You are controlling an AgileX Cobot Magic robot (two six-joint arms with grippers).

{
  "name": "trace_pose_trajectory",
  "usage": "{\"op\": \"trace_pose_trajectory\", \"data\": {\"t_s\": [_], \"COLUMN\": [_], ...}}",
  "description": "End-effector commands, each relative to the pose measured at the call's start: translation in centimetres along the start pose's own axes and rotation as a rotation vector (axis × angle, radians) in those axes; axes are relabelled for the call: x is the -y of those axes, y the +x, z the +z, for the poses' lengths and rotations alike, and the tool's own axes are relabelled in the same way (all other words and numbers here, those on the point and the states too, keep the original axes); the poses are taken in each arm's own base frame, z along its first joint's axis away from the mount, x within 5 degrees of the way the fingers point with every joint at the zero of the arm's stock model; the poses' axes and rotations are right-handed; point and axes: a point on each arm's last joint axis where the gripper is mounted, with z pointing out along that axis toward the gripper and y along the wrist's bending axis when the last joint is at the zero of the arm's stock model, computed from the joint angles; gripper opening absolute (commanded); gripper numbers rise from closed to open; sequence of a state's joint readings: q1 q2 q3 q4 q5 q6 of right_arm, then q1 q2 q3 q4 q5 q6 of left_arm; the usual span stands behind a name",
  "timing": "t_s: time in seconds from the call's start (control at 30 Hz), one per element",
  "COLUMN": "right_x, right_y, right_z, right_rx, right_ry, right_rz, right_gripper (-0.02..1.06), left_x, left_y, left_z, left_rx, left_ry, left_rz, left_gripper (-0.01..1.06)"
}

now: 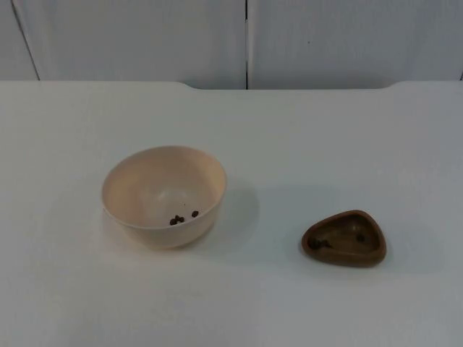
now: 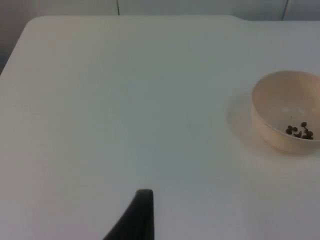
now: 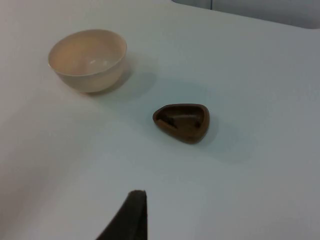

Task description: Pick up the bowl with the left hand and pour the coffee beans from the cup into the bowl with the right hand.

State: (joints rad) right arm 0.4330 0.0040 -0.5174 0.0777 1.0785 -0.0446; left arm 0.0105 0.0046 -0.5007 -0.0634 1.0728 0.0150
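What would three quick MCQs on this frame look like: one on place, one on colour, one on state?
1. Where does the brown cup sit relative to the bowl in the top view?
A. Picture-right of it, apart
B. Inside it
C. Touching its rim

2. What colour is the bowl?
A. Blue
B. Cream
C. Black

3. What is in the bowl?
A. It is heaped full
B. Water
C. A few coffee beans

Answers: 1 A, white table shows between them. 2 B, its wall is pale cream in all views. 3 C, a small cluster of dark beans lies on its floor; both arms wait off the objects.
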Motion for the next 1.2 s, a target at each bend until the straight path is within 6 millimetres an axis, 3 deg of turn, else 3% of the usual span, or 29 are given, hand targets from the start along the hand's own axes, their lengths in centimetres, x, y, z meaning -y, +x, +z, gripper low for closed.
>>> {"op": "trace_pose_trajectory", "data": {"t_s": [0.0,0.5,1.17], "right_x": [-0.02,-0.04,-0.20], "right_y": [0.07,0.06,-0.03], "right_z": [0.01,0.03,0.22], "right_rx": [0.003,0.003,0.011], "right_ry": [-0.001,0.026,0.269], "right_rz": [0.006,0.019,0.144], "right_gripper": [1.05,1.05,1.05], "left_x": [-0.04,-0.04,-0.04], "left_y": [0.11,0.11,0.11], "left_z": [0.04,0.04,0.04], "left_rx": [0.001,0.001,0.001], "left_ry": [-0.007,-0.007,-0.007], "left_rz": [-0.008,-0.008,-0.008], "left_gripper": [1.05,1.05,1.05]}}
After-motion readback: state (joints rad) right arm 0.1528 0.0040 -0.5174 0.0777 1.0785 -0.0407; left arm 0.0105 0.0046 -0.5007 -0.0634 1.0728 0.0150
